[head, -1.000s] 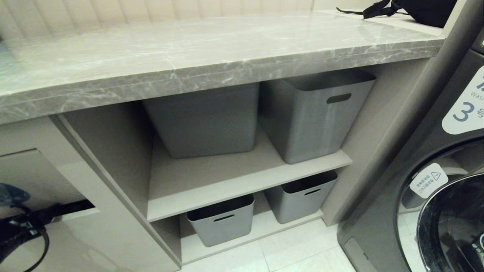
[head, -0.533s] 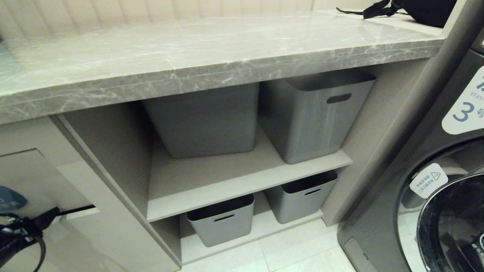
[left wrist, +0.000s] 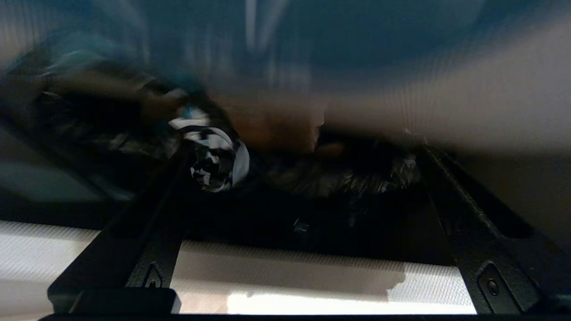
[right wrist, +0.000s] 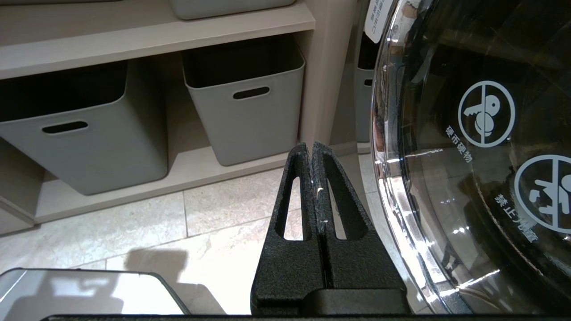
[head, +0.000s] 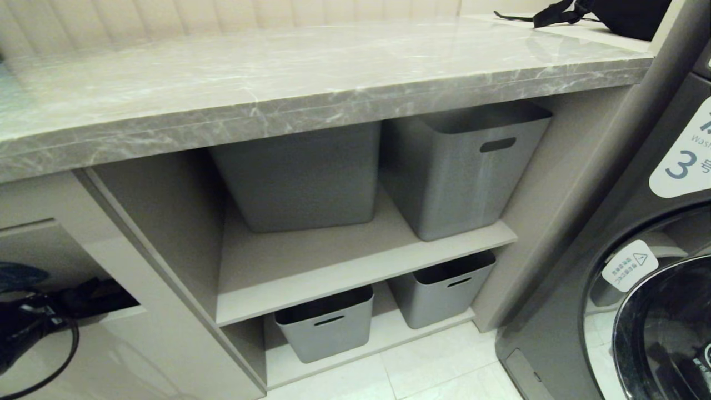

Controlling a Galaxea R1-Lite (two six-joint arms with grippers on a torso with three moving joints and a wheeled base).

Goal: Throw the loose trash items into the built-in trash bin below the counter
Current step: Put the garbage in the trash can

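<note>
While left gripper (left wrist: 294, 178) gapes at built-in trash bin (head: 50, 250) | right gripper (right wrist: 312, 149) pressed together, low

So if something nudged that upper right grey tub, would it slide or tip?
The tub would probably slide: its walls look smooth, the shelf flat and bare. It looks light, thin plastic with a slot handle, though its contents are hidden. Tipping seems unlikely, since it sits close under the counter.

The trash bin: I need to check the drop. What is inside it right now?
Through the bin opening, between the left gripper's spread fingers, lies dark crumpled trash and a black-and-white wad. Blur hides the rest; no turquoise piece can be made out clearly.
</note>
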